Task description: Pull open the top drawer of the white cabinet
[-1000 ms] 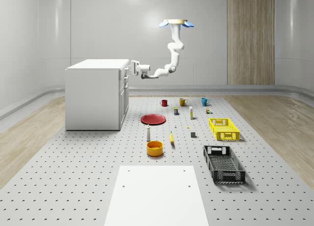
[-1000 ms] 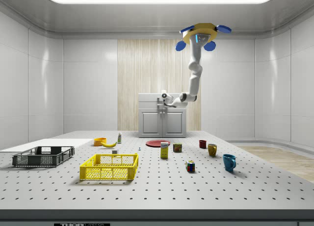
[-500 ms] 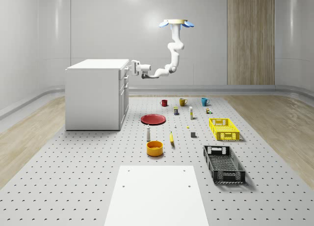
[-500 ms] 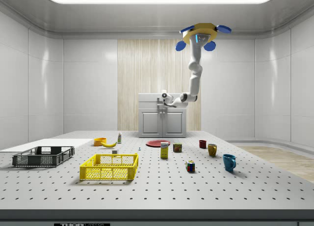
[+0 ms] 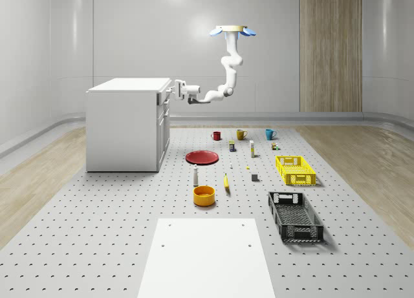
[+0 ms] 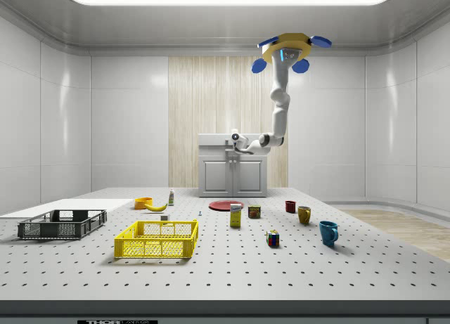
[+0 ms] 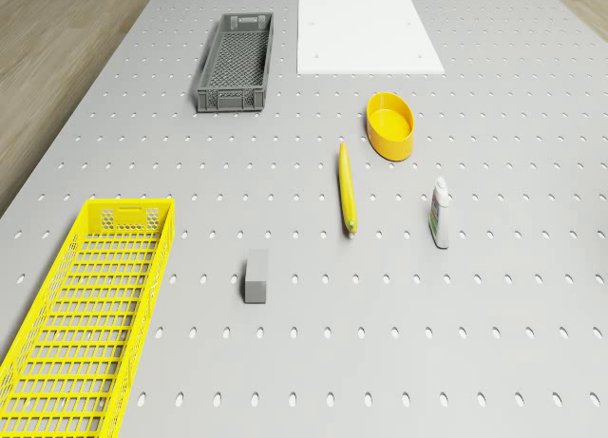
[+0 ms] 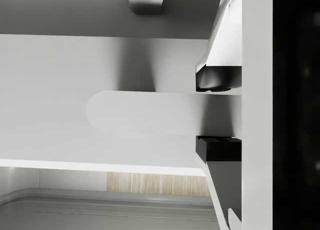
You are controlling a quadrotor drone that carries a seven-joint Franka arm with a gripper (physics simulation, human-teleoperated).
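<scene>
White handle (image 8: 150, 113) clamped, end effector (image 8: 218, 113)

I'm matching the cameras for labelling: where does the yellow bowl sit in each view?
Whole-scene view: the yellow bowl is mid-table, just nearer the camera than the white bottle.
Side view: the bowl is left of centre, just behind the banana.
Drone view: the bowl lies between the white mat and the banana.
Shared landmark: the banana beside it.

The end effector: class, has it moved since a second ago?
Yes. In the whole-scene view the end effector, at the top drawer's handle, has drawn slightly toward the view's right, away from the white cabinet.
</scene>
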